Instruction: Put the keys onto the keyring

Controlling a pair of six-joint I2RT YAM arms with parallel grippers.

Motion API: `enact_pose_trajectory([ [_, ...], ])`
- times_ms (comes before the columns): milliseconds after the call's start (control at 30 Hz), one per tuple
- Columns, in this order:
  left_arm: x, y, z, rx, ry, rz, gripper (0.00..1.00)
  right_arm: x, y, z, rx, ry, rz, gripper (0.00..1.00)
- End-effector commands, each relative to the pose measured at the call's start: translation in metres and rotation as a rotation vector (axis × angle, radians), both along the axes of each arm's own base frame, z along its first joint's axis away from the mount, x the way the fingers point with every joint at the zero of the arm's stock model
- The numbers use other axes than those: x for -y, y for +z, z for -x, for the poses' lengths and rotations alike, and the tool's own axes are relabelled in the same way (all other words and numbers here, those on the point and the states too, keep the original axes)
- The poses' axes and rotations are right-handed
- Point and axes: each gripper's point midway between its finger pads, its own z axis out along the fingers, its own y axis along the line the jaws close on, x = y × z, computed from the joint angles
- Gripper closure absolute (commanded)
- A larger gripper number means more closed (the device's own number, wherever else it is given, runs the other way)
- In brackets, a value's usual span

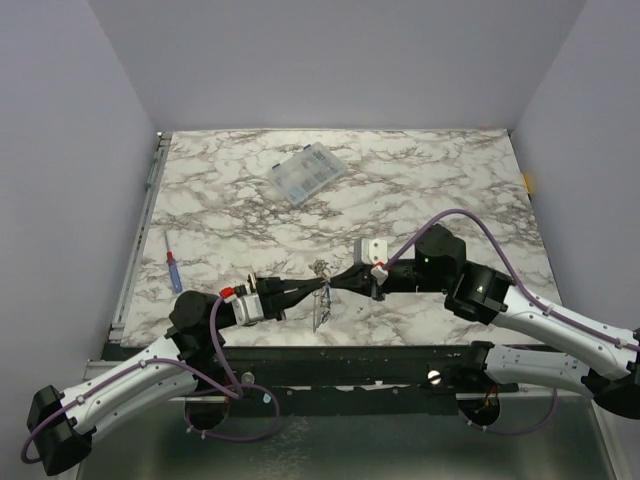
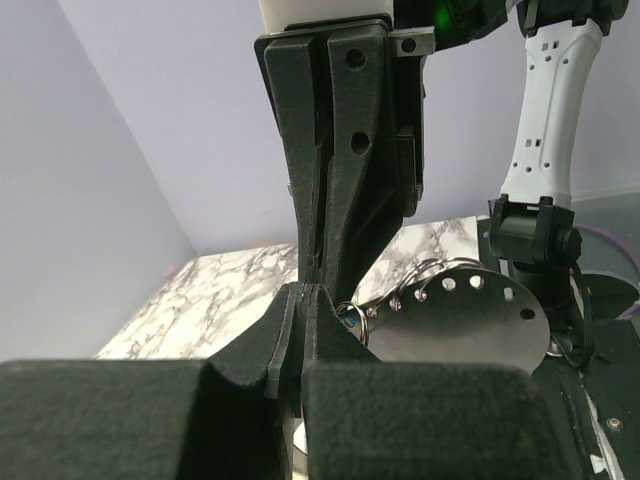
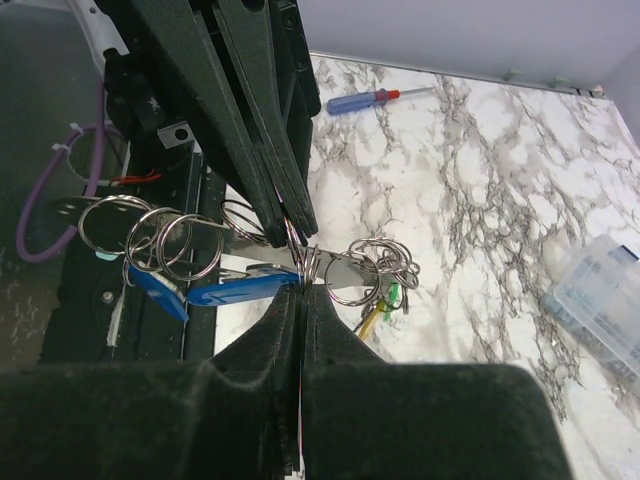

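1. Left end effector: fingers pressed together. From the right wrist view its tips come down onto the wire rings of the keyring, which here looks like a flat oval metal plate with holes along its rim and rings threaded through them. I judge it is pinching one of those rings.
2. Right end effector: fingers pressed together on the same bundle from the opposite side, at the spot where a wire ring and the end of a blue key meet the plate. I cannot separate which of these it actually grips.
3. Location: the bundle hangs between the two tips, over the near middle of the bench and, as far as I can tell, off its surface.
4. Done, as far as I see: the keys are all gathered at the bundle. The blue ones sit on larger rings on one side. A green key and a yellow key dangle from small rings at the plate's other end.
5. I see no key lying apart from the bundle.
6. Left: I cannot confirm that every ring is fully threaded through the plate; the pinch point hides that. My judgement is late stage, seating the last ring.
7. Screwdriver and clear box lie well apart from the work.
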Motion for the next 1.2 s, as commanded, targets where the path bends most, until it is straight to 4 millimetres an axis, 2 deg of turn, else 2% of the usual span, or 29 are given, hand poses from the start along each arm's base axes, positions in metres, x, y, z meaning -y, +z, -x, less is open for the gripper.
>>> enact_pose_trajectory([
  [0,-0.008,0.029,0.006,0.054,0.0,0.098,1.0,0.002,-0.008,-0.004,-0.017,-0.032,0.014,0.98],
  [133,-0.012,0.034,0.006,0.055,0.008,0.125,1.0,0.002,-0.011,-0.005,-0.018,-0.037,0.017,0.97],
  [233,-0.013,0.035,0.006,0.055,0.011,0.135,1.0,0.001,-0.013,-0.004,-0.032,-0.034,0.018,0.92],
  [300,-0.013,0.035,0.006,0.054,0.009,0.136,1.0,-0.001,-0.013,-0.004,-0.043,-0.032,0.015,0.87],
  [400,-0.013,0.035,0.007,0.055,0.006,0.136,1.0,-0.002,-0.009,-0.004,-0.048,-0.03,0.007,0.74],
  [500,-0.012,0.033,0.008,0.05,-0.002,0.128,1.0,0.001,0.005,-0.007,-0.022,-0.054,-0.033,0.65],
  [667,-0.011,0.031,0.011,0.055,-0.02,0.116,1.0,0.017,0.048,-0.012,0.063,-0.133,-0.186,0.57],
  [767,-0.01,0.03,0.011,0.057,-0.024,0.108,1.0,0.024,0.061,-0.008,0.09,-0.129,-0.219,0.56],
  [900,-0.006,0.028,0.012,0.055,-0.04,0.092,1.0,0.027,0.068,-0.002,0.097,-0.107,-0.224,0.56],
  [1167,0.001,0.023,0.016,0.05,-0.083,0.062,1.0,0.012,0.064,0.003,0.083,-0.035,-0.214,0.61],
])
